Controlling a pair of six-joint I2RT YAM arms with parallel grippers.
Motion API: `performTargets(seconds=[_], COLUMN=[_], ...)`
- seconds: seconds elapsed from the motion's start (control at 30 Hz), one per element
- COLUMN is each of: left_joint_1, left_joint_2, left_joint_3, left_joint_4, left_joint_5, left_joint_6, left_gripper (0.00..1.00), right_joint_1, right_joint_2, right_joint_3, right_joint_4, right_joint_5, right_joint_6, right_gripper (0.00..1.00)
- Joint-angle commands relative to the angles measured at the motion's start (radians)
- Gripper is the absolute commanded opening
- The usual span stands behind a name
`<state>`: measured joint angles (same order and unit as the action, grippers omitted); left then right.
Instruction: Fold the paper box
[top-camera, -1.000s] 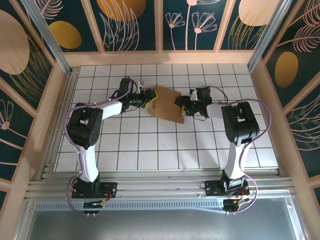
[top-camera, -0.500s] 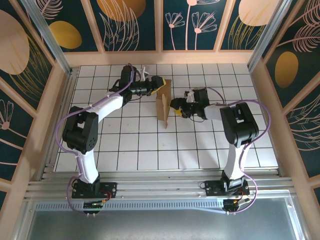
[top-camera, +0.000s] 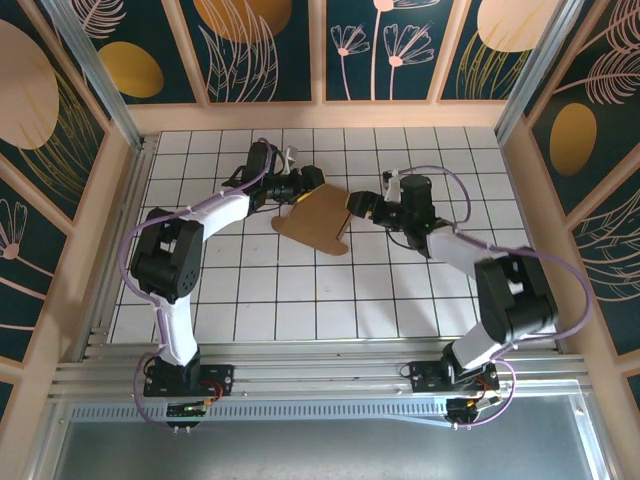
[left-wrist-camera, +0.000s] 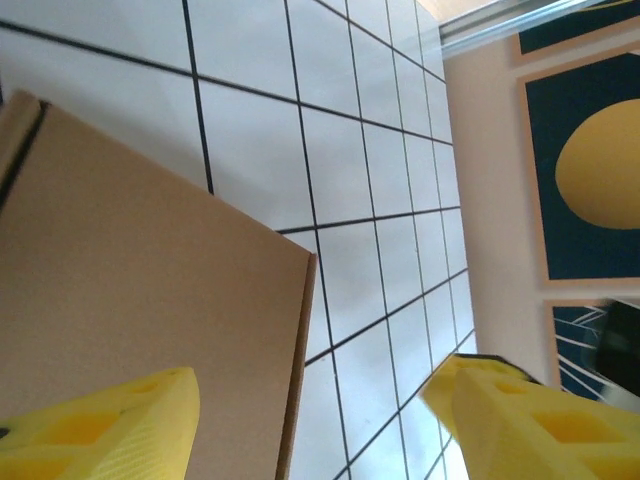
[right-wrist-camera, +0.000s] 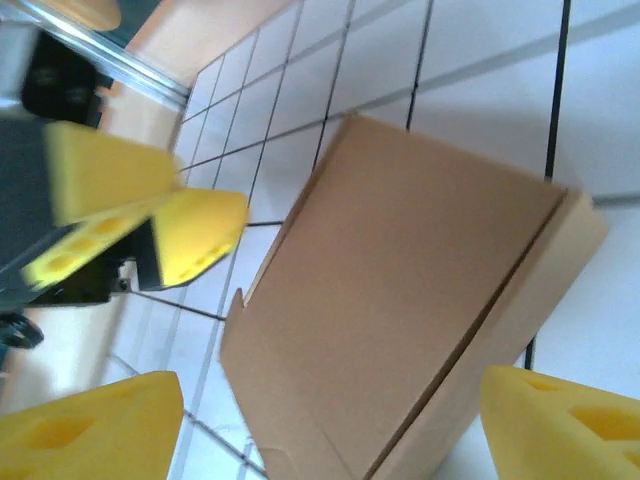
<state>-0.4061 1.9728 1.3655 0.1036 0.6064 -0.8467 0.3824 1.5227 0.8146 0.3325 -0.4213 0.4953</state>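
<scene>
The paper box (top-camera: 315, 222) lies on the table (top-camera: 300, 290), in its far half, about midway from left to right. My left gripper (top-camera: 303, 186) sits at the box's far left corner, reaching in from the left. My right gripper (top-camera: 353, 204) sits just beside its right edge, reaching in from the right. The 2 face each other across the box.

Seen from my left wrist, the box (left-wrist-camera: 130, 300) lies on the left, behind 1 of my fingers (left-wrist-camera: 100, 425). Seen from my right wrist, the box (right-wrist-camera: 400, 300) lies ahead between my 2 fingers, with the left gripper (right-wrist-camera: 150, 215) beyond its far side.
</scene>
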Motion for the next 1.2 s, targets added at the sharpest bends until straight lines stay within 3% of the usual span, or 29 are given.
performTargets(seconds=[0.0,0.1,0.17,0.27,0.43,0.53,0.67,0.83,1.0,1.17], left_joint_1=[-0.005,-0.003,0.001,0.041,0.205,0.246,0.261,0.271,0.271,0.273], left_joint_2=[0.01,0.011,-0.005,-0.072,-0.212,-0.292,-0.377,-0.438,-0.439,-0.45], left_joint_3=[-0.005,0.017,0.04,0.011,-0.201,-0.285,-0.373,-0.466,-0.481,-0.469], left_joint_4=[0.058,-0.015,-0.111,-0.198,-0.088,-0.068,-0.066,-0.04,-0.025,-0.049], left_joint_5=[0.04,-0.031,-0.16,-0.363,-0.331,-0.329,-0.341,-0.328,-0.281,-0.28], left_joint_6=[-0.043,-0.005,0.061,0.105,0.008,0.005,0.019,0.014,0.013,0.025], left_gripper=[0.67,0.68,0.68,0.68,0.7,0.73,0.74,0.76,0.77,0.78], right_joint_1=[0.119,0.234,0.292,0.398,0.569,0.601,0.609,0.609,0.609,0.609], right_joint_2=[-0.077,-0.087,-0.06,0.008,0.211,0.35,0.431,0.454,0.468,0.445], right_joint_3=[-0.032,-0.032,-0.009,0.035,0.14,0.222,0.249,0.23,0.231,0.241], right_joint_4=[-0.037,-0.087,-0.136,-0.214,-0.259,-0.258,-0.143,0.02,0.07,0.049], right_joint_5=[0.278,0.382,0.425,0.587,0.961,1.155,1.32,1.378,1.384,1.363], right_joint_6=[-0.319,-0.532,-0.628,-0.734,-0.834,-0.883,-1.01,-1.15,-1.215,-1.231], right_gripper=[0.82,0.84,0.84,0.84,0.96,0.98,0.96,0.82,0.49,0.28])
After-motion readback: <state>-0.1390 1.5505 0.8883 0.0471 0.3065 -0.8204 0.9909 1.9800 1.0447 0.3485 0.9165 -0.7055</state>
